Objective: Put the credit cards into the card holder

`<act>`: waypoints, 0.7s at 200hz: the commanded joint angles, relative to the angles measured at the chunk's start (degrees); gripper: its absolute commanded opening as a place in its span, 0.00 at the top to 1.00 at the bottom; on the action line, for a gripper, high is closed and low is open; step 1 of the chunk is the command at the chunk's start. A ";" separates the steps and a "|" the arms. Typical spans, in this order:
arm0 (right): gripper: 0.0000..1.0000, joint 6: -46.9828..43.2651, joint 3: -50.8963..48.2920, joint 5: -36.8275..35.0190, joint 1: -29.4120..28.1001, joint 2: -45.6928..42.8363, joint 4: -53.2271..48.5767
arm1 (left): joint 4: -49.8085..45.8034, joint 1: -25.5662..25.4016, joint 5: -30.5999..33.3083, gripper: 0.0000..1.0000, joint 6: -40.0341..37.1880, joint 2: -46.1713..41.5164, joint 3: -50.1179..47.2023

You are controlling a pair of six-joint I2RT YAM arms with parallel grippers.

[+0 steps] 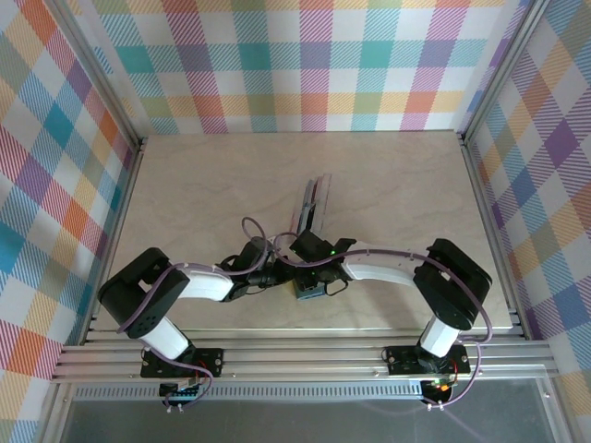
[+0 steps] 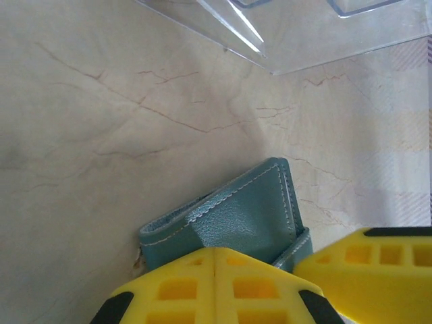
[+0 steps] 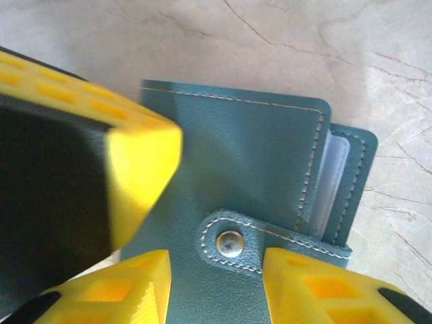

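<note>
The card holder (image 3: 250, 155) lies on the surface (image 1: 203, 194), with a strap carrying a metal snap (image 3: 230, 243) across its cover. The right gripper (image 3: 216, 287) hangs over the holder's strap end. It is partly open, with one finger on either side of the snap, and clasps nothing. The left gripper (image 2: 214, 280) has its fingers pressed together at another edge of the holder; I cannot tell whether they pinch a flap. A clear stand (image 1: 312, 205) sits just beyond the holder.
</note>
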State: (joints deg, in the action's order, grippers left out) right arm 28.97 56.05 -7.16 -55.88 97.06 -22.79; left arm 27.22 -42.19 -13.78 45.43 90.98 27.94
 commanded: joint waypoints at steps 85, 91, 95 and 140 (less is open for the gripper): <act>0.67 0.78 -1.47 -11.30 -3.32 7.09 2.68 | -2.44 -0.07 -1.12 1.00 -0.76 4.53 -0.61; 0.70 0.52 -1.47 -12.15 -3.42 7.01 2.94 | -2.44 -0.06 -1.16 1.00 -0.77 4.63 -0.61; 0.72 0.41 -1.55 -12.52 -3.51 6.93 3.19 | -2.48 -0.08 -1.08 1.00 -0.78 4.58 -0.61; 1.00 -0.58 -3.32 -15.01 -3.54 4.30 6.72 | -4.73 -0.24 0.45 1.00 -2.23 4.54 -0.35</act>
State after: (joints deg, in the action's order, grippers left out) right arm 28.51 56.05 -20.67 -60.03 98.87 -20.62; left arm 29.61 -41.80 -13.41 45.15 92.66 28.03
